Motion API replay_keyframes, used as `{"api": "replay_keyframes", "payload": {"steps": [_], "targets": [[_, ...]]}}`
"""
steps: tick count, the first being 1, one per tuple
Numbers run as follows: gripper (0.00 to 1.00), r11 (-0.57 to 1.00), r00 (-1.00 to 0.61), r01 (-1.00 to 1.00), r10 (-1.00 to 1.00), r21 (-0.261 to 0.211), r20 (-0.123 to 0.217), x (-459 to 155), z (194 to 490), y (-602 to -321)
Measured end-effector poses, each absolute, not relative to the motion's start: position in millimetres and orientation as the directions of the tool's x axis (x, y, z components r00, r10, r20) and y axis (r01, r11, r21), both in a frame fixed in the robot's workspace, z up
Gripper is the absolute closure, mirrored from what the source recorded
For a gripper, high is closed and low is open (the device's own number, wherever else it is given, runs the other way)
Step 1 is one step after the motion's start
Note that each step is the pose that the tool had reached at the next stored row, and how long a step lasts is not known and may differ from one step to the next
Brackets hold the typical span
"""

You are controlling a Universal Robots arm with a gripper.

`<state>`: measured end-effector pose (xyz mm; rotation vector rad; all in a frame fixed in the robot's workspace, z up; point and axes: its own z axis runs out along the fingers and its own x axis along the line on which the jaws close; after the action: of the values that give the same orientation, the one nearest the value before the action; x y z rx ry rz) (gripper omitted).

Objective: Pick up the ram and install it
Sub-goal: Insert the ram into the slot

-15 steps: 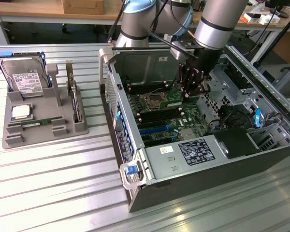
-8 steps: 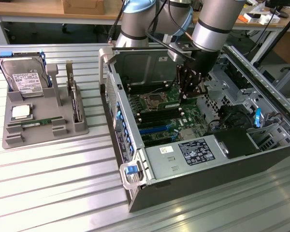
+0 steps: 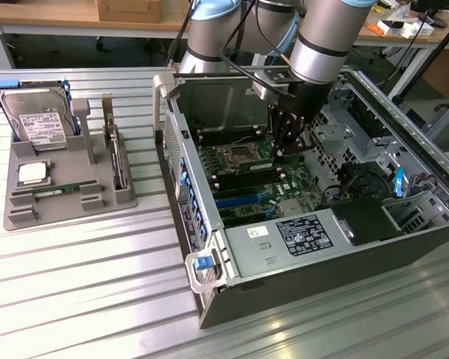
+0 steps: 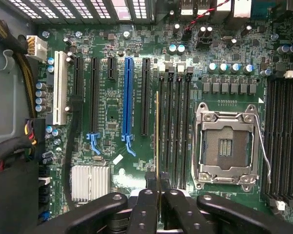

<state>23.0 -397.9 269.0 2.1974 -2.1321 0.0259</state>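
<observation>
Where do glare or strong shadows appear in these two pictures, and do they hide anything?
Exterior view: glare streaks the ribbed metal table, brightest in front of the computer case, and the case interior under the arm lies in shade. Wrist view: a bright patch washes out the motherboard beside the silver heatsink. The ram, edge-on in the hand, shows as a thin pale line.

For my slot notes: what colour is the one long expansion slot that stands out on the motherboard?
Blue slot, among black ones; clearest in the wrist view.

open computer case (image 3: 209, 295) | hard drive (image 3: 39, 120) in grey tray (image 3: 67, 213) | empty CPU socket (image 4: 227, 146)
</observation>
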Motion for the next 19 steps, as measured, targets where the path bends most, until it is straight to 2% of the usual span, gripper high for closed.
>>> {"api": "replay_keyframes", "payload": {"steps": [19], "targets": [[0.88, -0.003, 0.006, -0.999, -0.998, 0.045, 0.068, 2.9, 246.5, -398.0]]}}
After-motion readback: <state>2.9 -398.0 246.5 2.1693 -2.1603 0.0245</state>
